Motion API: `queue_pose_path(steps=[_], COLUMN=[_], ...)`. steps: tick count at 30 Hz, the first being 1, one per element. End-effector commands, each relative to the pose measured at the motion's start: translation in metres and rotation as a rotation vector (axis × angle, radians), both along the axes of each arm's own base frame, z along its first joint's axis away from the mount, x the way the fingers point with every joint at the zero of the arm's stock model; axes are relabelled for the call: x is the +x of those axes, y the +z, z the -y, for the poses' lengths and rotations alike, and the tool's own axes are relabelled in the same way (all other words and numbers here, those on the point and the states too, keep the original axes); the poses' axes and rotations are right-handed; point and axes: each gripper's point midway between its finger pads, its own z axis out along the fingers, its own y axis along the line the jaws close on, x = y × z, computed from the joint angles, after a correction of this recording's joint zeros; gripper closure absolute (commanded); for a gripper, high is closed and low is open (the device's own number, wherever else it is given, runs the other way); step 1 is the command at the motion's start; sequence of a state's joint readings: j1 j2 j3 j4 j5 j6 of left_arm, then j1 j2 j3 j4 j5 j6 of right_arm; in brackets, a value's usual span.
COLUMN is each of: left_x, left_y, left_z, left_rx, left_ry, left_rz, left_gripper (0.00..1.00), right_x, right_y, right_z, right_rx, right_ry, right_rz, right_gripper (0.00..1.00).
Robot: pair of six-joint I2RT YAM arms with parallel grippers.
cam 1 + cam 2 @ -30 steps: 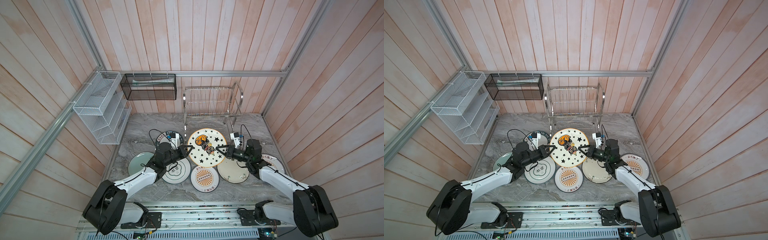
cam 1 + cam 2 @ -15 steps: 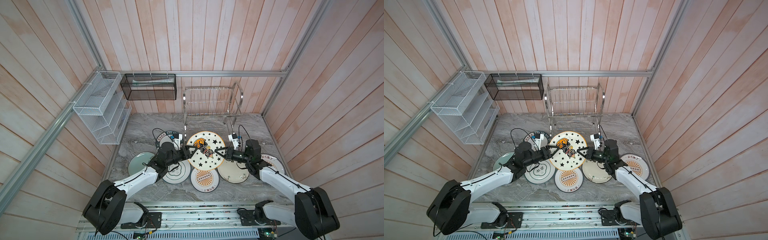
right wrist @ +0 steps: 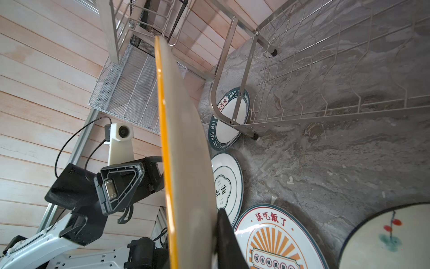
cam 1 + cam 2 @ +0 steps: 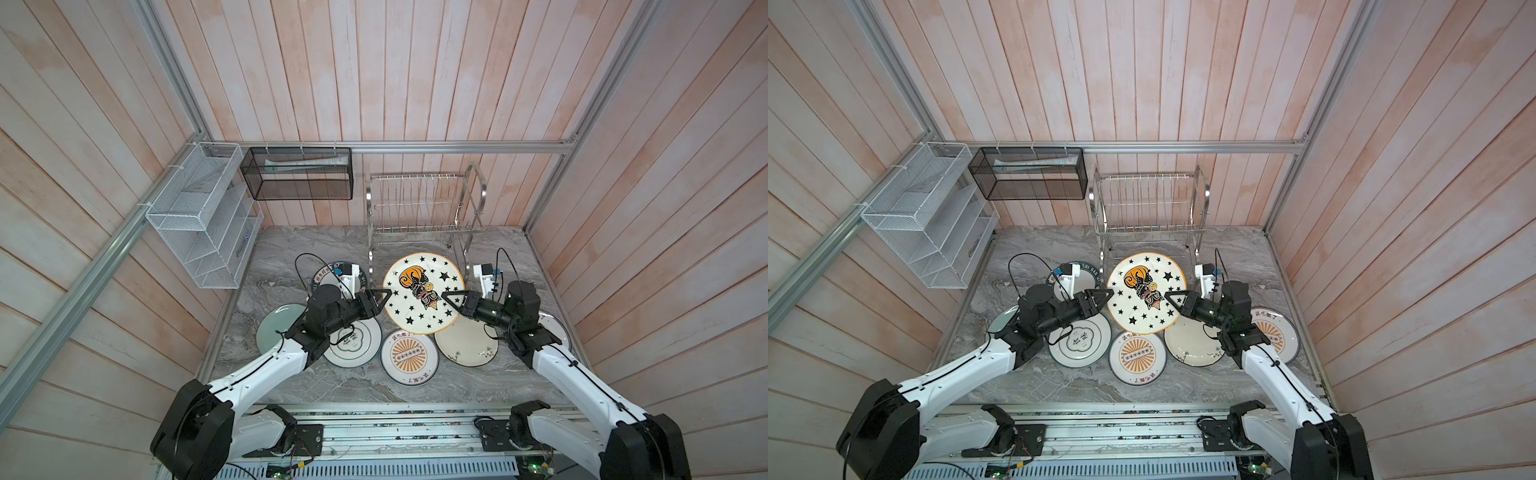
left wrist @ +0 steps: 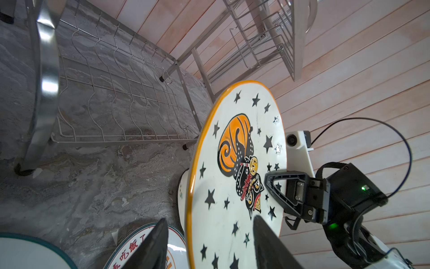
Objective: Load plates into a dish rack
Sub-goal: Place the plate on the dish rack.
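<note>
One starred plate (image 4: 424, 295) in right pincer (image 4: 444, 296), left pincer (image 4: 386, 293) wide; underside (image 3: 188, 163) only from right wrist.

Both top views look down from high above the arm bases (image 4: 291, 436) onto the whole tabletop (image 4: 291, 249). Wrist cameras (image 3: 122, 131) close behind the left gripper (image 5: 209, 219) and right gripper (image 4: 444, 296) face each other, sharing the black-starred plate (image 3: 186, 163) between them and the dish rack (image 5: 46, 81).

Bright even light, soft shadows, glare on dish rack (image 5: 46, 86), wide-angle edge distortion
</note>
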State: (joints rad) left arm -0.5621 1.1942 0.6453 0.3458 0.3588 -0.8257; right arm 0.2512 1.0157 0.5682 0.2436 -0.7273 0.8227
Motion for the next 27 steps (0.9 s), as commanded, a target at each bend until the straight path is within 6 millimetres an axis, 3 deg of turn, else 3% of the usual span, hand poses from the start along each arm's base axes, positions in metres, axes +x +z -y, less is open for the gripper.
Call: queue_pose_path(steps=[1, 18, 27], left_x=[0.001, 0.001, 0.000], left_y=[0.012, 0.022, 0.022], left_z=[-0.006, -0.011, -0.010], left_rx=[0.019, 0.031, 0.027], left_ry=[0.025, 0.044, 0.034], left_rz=[0.054, 0.094, 0.091], left_gripper=[0.41, 0.40, 0.41], right_x=[0.001, -0.023, -0.011], right_y=[0.061, 0.113, 0.190], right_z=[0.006, 0.016, 0.023], right_rx=[-0.001, 0.015, 0.029], right_ry=[0.018, 0.137, 0.064], right_rz=[0.200, 0.297, 0.485], right_gripper=[1.00, 1.00, 1.00])
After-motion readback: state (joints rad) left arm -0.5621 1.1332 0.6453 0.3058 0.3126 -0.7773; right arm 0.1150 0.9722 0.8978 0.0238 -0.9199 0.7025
